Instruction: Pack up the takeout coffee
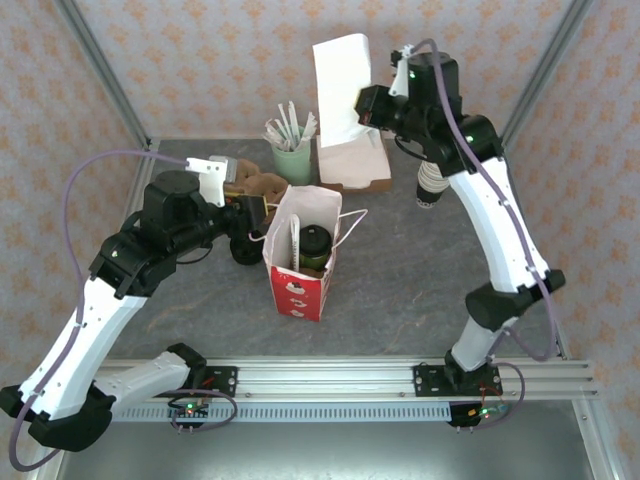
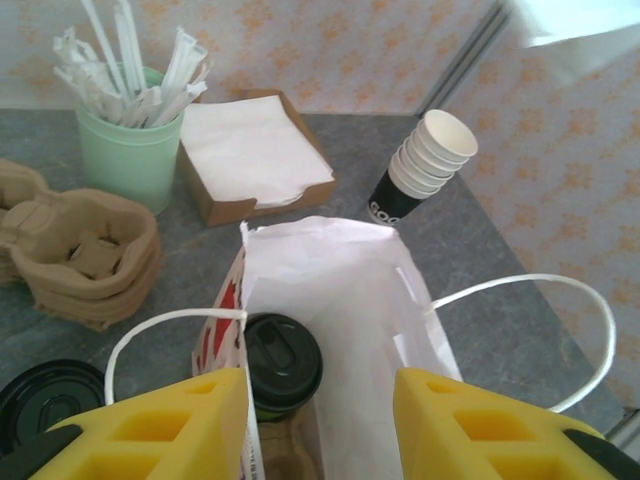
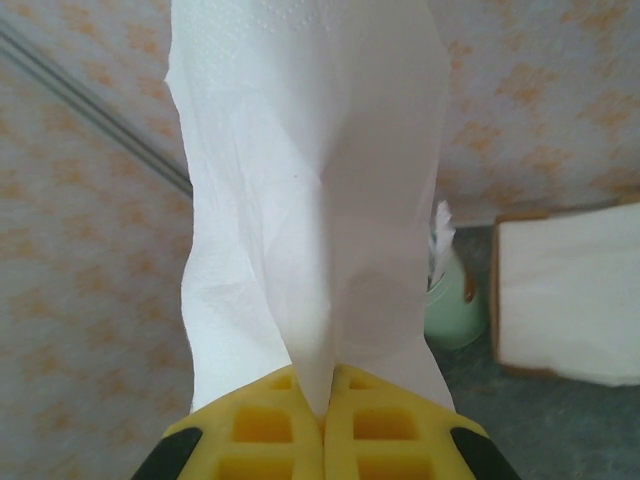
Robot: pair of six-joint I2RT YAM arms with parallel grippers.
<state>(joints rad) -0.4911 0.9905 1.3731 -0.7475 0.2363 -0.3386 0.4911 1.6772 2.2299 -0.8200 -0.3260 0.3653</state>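
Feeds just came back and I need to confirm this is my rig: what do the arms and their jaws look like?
Both the left arm and right arm have white link shells and black joint housings. A lilac-grey cable loops along each. The jaws are yellow blocks with square recesses and black outer corners. A small green light glows near each arm's foot.

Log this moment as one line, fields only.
takeout coffee: upright inside bag | left gripper: jaws apart up beside bag | right gripper: shut on napkin, held up near napkin box
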